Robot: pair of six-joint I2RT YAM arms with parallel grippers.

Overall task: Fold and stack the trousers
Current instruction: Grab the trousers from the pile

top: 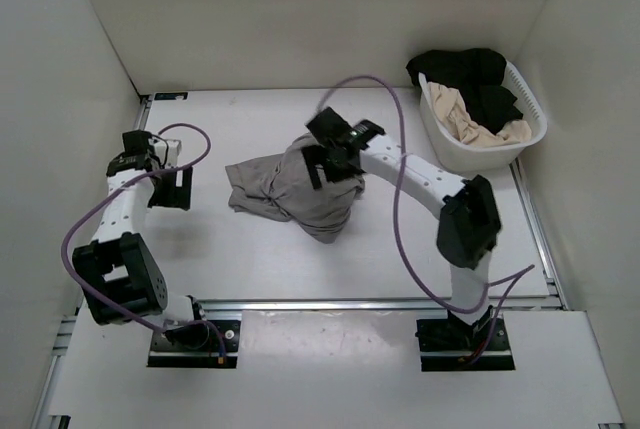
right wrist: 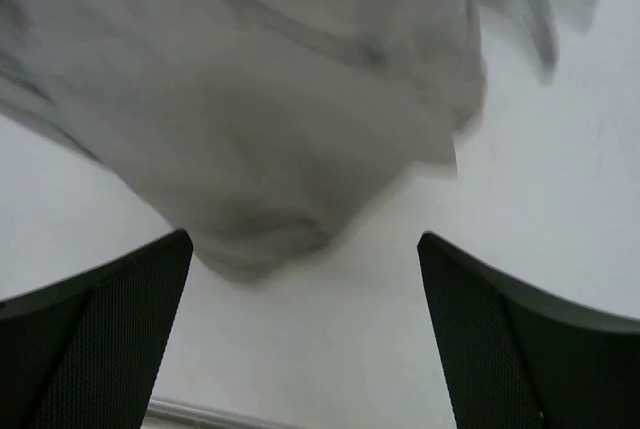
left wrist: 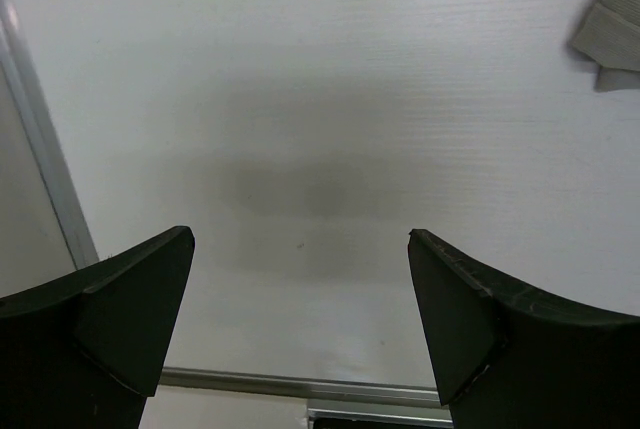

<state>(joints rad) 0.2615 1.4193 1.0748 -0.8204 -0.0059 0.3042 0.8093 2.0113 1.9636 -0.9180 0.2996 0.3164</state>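
Crumpled grey-taupe fabric trousers [top: 285, 194] lie heaped; right gripper [right wrist: 305, 329] hangs spread above them, left gripper [left wrist: 300, 319] spread, well left.

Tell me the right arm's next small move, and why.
Probably lower the right gripper onto the trousers and close on a fold. Its jaws are open and hold nothing, with the cloth just ahead of them, and the trousers lie in a crumpled heap, not yet spread for folding.
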